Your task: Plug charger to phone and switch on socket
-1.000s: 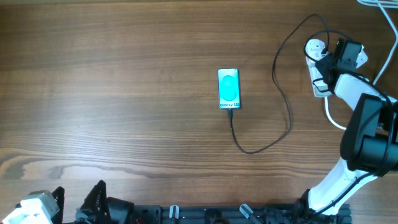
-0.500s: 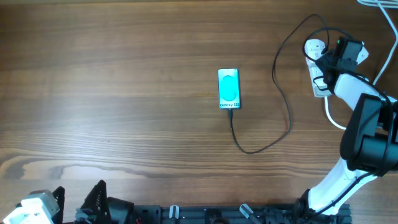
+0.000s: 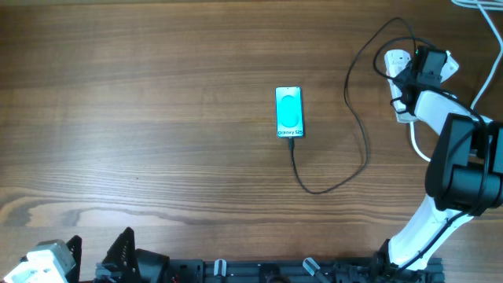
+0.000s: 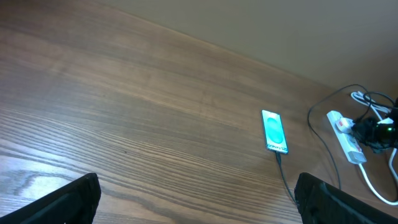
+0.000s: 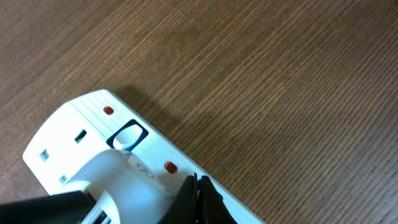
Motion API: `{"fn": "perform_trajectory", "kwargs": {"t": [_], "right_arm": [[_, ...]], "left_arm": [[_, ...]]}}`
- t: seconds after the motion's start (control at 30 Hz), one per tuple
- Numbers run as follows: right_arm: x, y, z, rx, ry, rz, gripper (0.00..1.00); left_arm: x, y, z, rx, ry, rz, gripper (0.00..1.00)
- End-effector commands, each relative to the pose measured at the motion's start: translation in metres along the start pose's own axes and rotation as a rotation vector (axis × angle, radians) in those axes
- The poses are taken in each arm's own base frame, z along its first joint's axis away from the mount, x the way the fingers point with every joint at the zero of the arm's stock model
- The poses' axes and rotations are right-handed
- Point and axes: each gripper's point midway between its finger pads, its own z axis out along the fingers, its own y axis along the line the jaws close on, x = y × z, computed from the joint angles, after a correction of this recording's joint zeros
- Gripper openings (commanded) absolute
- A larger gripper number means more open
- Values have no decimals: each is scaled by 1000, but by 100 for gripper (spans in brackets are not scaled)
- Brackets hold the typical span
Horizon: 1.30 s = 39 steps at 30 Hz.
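The phone (image 3: 288,111) lies flat mid-table with its teal screen up; it also shows in the left wrist view (image 4: 274,130). The charger cable (image 3: 363,149) runs from the phone's bottom edge, where its tip sits against the phone, loops right and goes up to the socket (image 3: 391,59). My right gripper (image 5: 198,182) is shut, and its tips press on the white socket (image 5: 68,130) beside a red marking (image 5: 169,166). In the overhead view the right gripper (image 3: 404,75) is over the socket. My left gripper (image 4: 198,205) is open and empty above the near left of the table.
A plug body (image 5: 121,183) sits in the socket next to my right fingertips. The thick white cord (image 3: 420,145) curves off the socket's near end under my right arm. More white cord (image 3: 491,31) lies at the far right corner.
My right gripper has shifted slightly left and towards the far end of the socket. The phone, the cable and the left arm have not moved.
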Motion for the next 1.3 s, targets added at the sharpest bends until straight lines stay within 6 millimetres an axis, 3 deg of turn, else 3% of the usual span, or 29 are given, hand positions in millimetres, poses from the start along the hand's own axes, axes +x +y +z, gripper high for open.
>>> {"fn": "perform_trajectory", "kwargs": {"t": [0.0,0.33,0.5,0.57,0.67,0.83,1.0,1.07,1.13,1.27], "right_arm": [[63,46,-3,-138,170,-137,5],[67,44,-20,-133,219,-153,5],[39,35,-46,-75,155,-146,4],[10,19,-69,17,68,-128,5],[-12,1,-97,103,-2,-91,4],[-41,-1,-152,62,-66,-63,4],[-68,2,-228,-50,-160,1,5],[-76,10,-261,-141,-198,12,4],[-81,16,-291,-233,-228,25,5],[-82,25,-345,-412,-260,33,4]], "left_arm": [[0,1,1,-4,-3,-4,100],[2,3,-1,-4,-4,-4,100],[6,9,-19,36,-84,-22,100],[9,13,-34,73,-160,-39,100],[11,17,-43,95,-204,-49,100],[9,13,-30,91,-199,-52,100],[-17,1,-33,140,-302,-75,100],[-38,3,-36,117,-398,-104,100],[-48,3,-25,95,-440,-119,100],[-48,-13,27,126,-434,-114,100]]}}
